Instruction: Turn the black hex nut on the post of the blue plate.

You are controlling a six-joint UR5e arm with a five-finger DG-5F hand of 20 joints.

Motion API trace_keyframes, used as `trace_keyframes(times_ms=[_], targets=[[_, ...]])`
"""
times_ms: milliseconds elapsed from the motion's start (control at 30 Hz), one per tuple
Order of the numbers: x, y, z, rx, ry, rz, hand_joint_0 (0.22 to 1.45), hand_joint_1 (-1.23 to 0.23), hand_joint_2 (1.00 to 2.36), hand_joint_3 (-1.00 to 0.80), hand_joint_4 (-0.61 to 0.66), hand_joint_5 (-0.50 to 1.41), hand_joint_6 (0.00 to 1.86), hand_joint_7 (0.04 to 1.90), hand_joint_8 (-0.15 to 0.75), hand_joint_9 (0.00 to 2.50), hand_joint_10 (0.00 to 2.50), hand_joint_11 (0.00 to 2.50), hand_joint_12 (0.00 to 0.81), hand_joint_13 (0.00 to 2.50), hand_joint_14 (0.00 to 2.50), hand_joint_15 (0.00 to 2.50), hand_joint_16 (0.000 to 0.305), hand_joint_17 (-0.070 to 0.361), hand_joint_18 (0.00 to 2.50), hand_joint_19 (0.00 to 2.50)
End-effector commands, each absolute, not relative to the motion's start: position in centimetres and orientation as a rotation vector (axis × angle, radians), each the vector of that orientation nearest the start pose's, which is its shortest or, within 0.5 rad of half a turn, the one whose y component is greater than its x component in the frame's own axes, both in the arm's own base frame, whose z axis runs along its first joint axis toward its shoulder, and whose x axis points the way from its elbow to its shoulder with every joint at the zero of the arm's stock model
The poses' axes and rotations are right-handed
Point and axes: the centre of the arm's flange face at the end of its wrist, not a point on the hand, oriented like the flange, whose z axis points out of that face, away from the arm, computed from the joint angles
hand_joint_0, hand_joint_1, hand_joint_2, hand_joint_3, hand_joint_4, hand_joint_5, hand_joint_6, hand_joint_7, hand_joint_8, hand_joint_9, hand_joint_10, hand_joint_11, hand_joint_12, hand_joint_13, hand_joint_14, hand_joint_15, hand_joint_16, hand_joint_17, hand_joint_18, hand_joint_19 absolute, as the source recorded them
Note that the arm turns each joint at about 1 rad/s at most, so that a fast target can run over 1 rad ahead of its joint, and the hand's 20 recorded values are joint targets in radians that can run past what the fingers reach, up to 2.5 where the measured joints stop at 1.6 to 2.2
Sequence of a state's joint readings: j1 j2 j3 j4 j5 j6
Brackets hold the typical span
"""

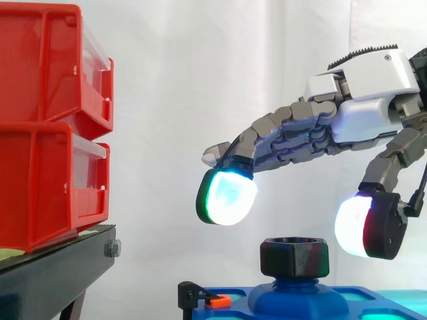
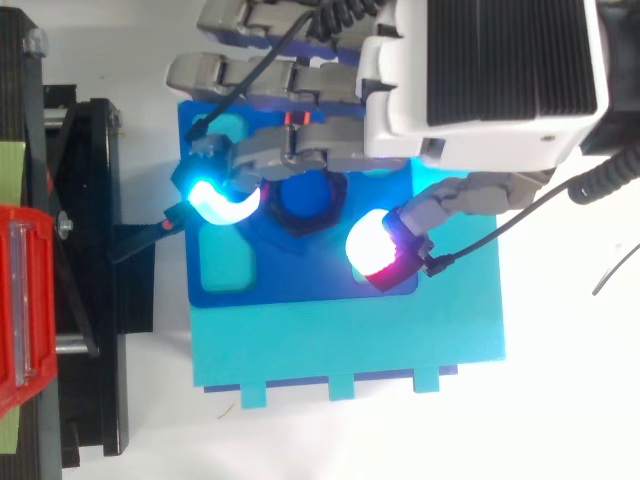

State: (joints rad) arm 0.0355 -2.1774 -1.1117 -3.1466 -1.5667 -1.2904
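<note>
One glossy black hex nut is sitting on one blue plate's post; the hand is hovering released above.

The side view sits close and looks level across the work, facing the white curtain. The top view looks straight down. Both share the blue plate, black hex nut and robot hand.

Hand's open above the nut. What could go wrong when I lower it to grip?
The hand is open above the black hex nut. Its thumb pad hangs lower than the finger pad, so it may strike the nut first and slip off. The finger pad, outside the nut's edge, could land on the blue plate instead.
</note>
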Motion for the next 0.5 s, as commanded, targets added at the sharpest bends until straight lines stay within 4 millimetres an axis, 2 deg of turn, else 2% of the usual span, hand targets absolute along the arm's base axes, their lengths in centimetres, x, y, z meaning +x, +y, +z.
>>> trace_keyframes(times_ms=[0, 233, 400, 467], targets=[[71.8, -11.2, 34.0, 0.216, 1.713, 0.226, 0.45, -0.98, 1.0, -0.5, -0.07, -0.3, 0.5, 0.62, 0.094, 0.0, 0.0, 0.0, 0.297, 0.0, 0.0, 0.0, 0.044, 0.099, 0.0, 0.0], [71.7, -11.6, 33.9, 0.216, 1.714, 0.217, 0.45, -0.97, 1.0, -0.5, -0.05, -0.3, 0.5, 0.63, 0.101, 0.0, 0.0, 0.0, 0.299, 0.0, 0.0, 0.0, 0.044, 0.1, 0.0, 0.0], [72.0, -12.0, 32.5, 0.217, 1.733, 0.223, 0.44, -0.95, 1.0, -0.5, -0.03, -0.3, 0.5, 0.63, 0.106, 0.0, 0.0, 0.0, 0.302, 0.0, 0.0, 0.0, 0.045, 0.101, 0.0, 0.0], [72.0, -11.9, 32.5, 0.215, 1.734, 0.235, 0.44, -0.95, 1.0, -0.5, -0.03, -0.3, 0.5, 0.63, 0.104, 0.0, 0.0, 0.0, 0.298, 0.0, 0.0, 0.0, 0.045, 0.1, 0.0, 0.0]])
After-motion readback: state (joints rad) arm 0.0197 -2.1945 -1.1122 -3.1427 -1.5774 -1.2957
